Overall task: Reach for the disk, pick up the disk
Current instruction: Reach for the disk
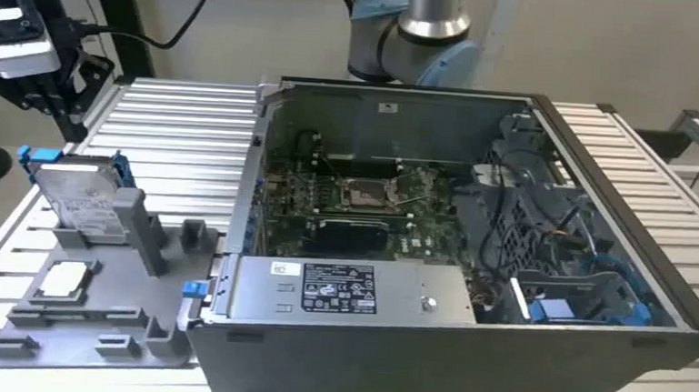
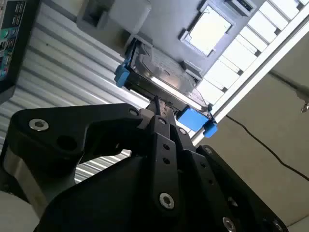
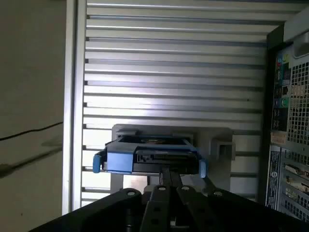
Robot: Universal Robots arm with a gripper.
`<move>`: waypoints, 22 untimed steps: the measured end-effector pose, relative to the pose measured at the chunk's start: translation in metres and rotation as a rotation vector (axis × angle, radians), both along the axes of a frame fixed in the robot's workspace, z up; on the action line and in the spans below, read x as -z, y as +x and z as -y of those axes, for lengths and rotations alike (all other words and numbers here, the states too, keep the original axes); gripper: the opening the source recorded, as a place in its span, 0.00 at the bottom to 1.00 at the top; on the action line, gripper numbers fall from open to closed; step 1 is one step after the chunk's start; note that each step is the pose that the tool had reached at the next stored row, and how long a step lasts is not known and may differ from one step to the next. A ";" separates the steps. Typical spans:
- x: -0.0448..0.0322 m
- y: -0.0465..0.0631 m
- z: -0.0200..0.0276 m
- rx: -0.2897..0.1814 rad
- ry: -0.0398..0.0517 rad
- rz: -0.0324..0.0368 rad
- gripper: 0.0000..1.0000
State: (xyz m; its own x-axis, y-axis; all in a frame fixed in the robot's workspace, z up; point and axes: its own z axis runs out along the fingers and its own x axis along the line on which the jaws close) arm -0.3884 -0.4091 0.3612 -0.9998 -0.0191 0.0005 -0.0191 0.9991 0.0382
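1. Disk (image 1: 79,199) stands with its label toward the camera in a grey holder (image 1: 119,282) in the exterior view, long axis running upward.
2. Both wrist views face its blue-railed end; gripper (image 2: 157,103) fingers together, just short.

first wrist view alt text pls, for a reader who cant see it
The black gripper, its tips together, points at the disk from close by. The disk has blue side rails and sits in a grey holder on a slatted metal table. A computer case stands beside it.
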 end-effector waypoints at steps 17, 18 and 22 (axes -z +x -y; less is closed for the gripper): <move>0.0000 -0.006 -0.0014 0.000 -0.0001 -0.0001 0.00; 0.0000 -0.008 -0.0022 0.000 -0.0001 -0.0001 0.00; 0.0001 -0.019 -0.0039 0.000 0.0000 0.0001 0.00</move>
State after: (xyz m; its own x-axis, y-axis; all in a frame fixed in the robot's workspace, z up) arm -0.4075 -0.4052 0.3610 -0.9998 -0.0191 0.0004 -0.0190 0.9991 0.0383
